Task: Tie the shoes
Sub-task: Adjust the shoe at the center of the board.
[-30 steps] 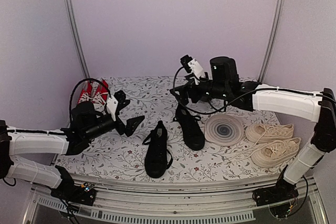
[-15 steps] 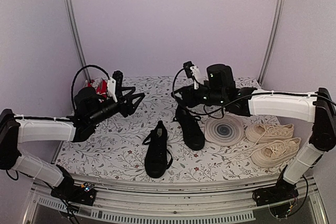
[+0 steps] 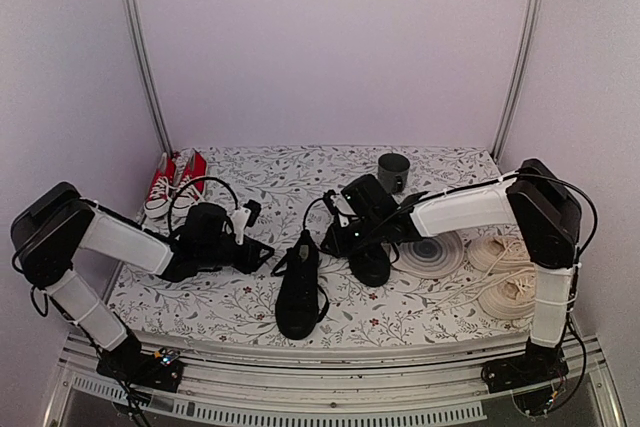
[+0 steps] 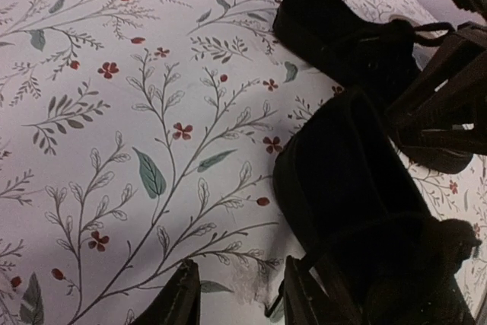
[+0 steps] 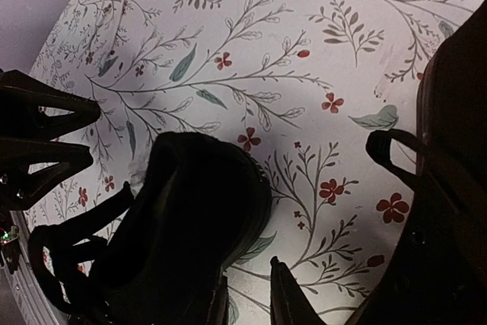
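two black shoes (image 3: 300, 287) lying mid-table on the floral cloth (image 3: 230, 307), left gripper (image 3: 258, 252) hovering low just left of the nearer shoe, jaws parted, right gripper (image 3: 333, 237) reaching between the shoes, jaws parted, holding nothing

white arm shells, black joints, looped black cables; left gripper (image 3: 262, 250) and right gripper (image 3: 333, 238) black plastic

Two black shoes (image 3: 300, 287), two red sneakers (image 3: 172, 180), two cream sneakers (image 3: 515, 272), one grey cup (image 3: 393, 172), one round mat (image 3: 432, 253).
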Robot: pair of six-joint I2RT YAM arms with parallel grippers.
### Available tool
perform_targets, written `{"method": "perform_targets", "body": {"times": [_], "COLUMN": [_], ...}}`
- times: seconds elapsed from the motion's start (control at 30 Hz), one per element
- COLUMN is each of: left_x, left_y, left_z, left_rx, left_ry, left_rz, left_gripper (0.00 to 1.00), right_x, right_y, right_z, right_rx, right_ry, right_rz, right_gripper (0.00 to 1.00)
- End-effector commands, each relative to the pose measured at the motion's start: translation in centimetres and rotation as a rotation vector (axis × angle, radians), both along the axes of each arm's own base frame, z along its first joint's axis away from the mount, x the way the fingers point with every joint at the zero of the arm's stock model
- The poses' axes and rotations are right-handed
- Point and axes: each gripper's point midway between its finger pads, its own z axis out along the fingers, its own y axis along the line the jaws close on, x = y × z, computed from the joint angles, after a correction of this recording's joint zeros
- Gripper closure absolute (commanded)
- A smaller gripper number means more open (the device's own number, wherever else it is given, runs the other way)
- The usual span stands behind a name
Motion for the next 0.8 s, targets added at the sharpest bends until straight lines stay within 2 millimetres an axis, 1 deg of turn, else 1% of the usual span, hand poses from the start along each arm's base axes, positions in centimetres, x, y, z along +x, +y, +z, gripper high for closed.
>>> {"method": "perform_targets", "body": {"times": [0.0, 0.1, 0.17, 0.3, 0.37, 0.47, 0.5, 0.53, 0.63, 0.7, 0.77], "left_x": [-1.4, -2.2, -2.7, -4.1, -4.5, -4.6, -4.5, -4.6, -4.7, -4.8, -5.0], "left_y": [-1.4, -2.1, -2.4, -3.4, -4.0, -4.1, -3.8, -3.5, -2.8, -1.8, -0.5], "left_z": [-1.0, -1.9, -3.0, -4.5, -4.4, -3.7, -3.3, -3.0, -1.0, 0.0, 0.7], "left_rx": [0.012, 0.024, 0.036, 0.021, 0.003, -0.009, -0.012, -0.014, -0.039, -0.046, -0.054], "left_ry": [0.031, 0.051, 0.076, 0.107, 0.109, 0.078, 0.067, 0.062, 0.019, -0.002, -0.041], "left_rz": [-0.091, -0.158, -0.199, -0.304, -0.341, -0.351, -0.337, -0.323, -0.289, -0.239, -0.177], "left_gripper": [0.62, 0.61, 0.61, 0.62, 0.65, 0.65, 0.65, 0.65, 0.64, 0.63, 0.61], "right_x": [-0.7, -1.6, -1.7, -0.9, -0.7, -0.2, -0.1, -0.1, -0.3, -1.3, -2.8], "right_y": [1.4, 2.9, 3.6, 4.7, 5.0, 4.2, 3.8, 3.2, 1.6, 1.2, 1.5], "right_z": [-1.8, -2.8, -3.5, -3.2, -2.6, -2.4, -1.9, -0.8, 2.5, 4.5, 5.8], "right_rx": [0.006, 0.061, 0.076, 0.113, 0.139, 0.131, 0.134, 0.148, 0.181, 0.196, 0.213], "right_ry": [0.066, 0.108, 0.126, 0.117, 0.112, 0.119, 0.117, 0.106, 0.039, -0.018, -0.042], "right_rz": [0.046, 0.116, 0.14, 0.142, 0.153, 0.132, 0.127, 0.124, 0.148, 0.227, 0.345], "right_gripper": [0.8, 0.79, 0.79, 0.79, 0.79, 0.79, 0.79, 0.8, 0.78, 0.74, 0.7]}}
